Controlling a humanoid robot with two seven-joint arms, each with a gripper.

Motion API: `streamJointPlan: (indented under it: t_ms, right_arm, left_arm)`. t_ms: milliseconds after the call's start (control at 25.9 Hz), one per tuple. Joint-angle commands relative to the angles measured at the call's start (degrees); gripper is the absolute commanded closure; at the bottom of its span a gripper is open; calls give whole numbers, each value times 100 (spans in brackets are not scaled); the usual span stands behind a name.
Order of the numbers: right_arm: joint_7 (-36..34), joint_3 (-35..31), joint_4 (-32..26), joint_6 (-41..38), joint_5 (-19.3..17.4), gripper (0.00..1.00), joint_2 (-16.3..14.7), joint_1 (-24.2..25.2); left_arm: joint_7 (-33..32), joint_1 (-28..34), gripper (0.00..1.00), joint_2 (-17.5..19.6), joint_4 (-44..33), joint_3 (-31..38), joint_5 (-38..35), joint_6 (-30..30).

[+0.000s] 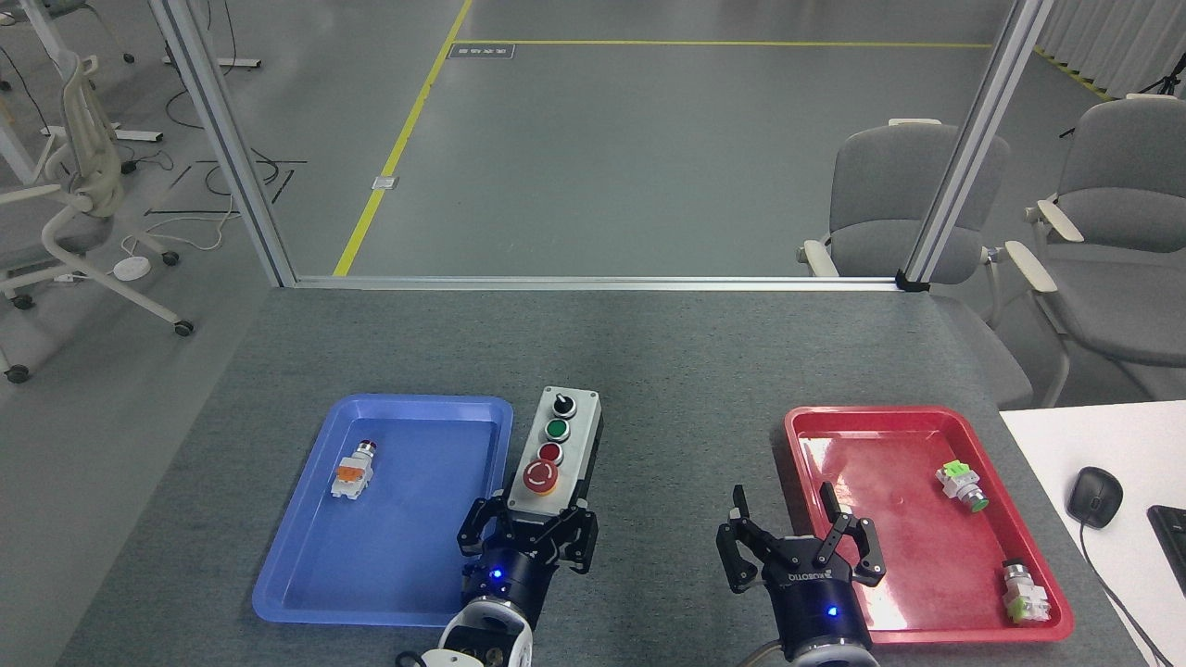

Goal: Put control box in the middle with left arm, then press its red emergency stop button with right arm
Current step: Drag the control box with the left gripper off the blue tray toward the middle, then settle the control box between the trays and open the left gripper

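Step in hand: carrying control box [554, 451] to middle [662, 445]. Left gripper [528, 528] clamped on box's near end, lower centre of frame, just right of blue tray [306, 556]. Right gripper [801, 547] fingers spread, empty, lower right. Next: set box down centred, release, then right arm presses red emergency stop button [540, 476].

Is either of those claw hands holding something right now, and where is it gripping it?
The left gripper holds the control box by its near end, beside the big red button. The right gripper is open and holds nothing.
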Motion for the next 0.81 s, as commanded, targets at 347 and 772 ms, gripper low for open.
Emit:
streamJointPlan:
  t_ms: [347,772]
  right_arm:
    - [16,-71,-5,17,-9,2,0,6]
    - [24,-98,4,44,-9,2,26,6]
  left_arm:
    - [-30,-459,100,-38,546,-1470,127,354]
    - [-30,-476,97,-38,818,-1909,391,354]
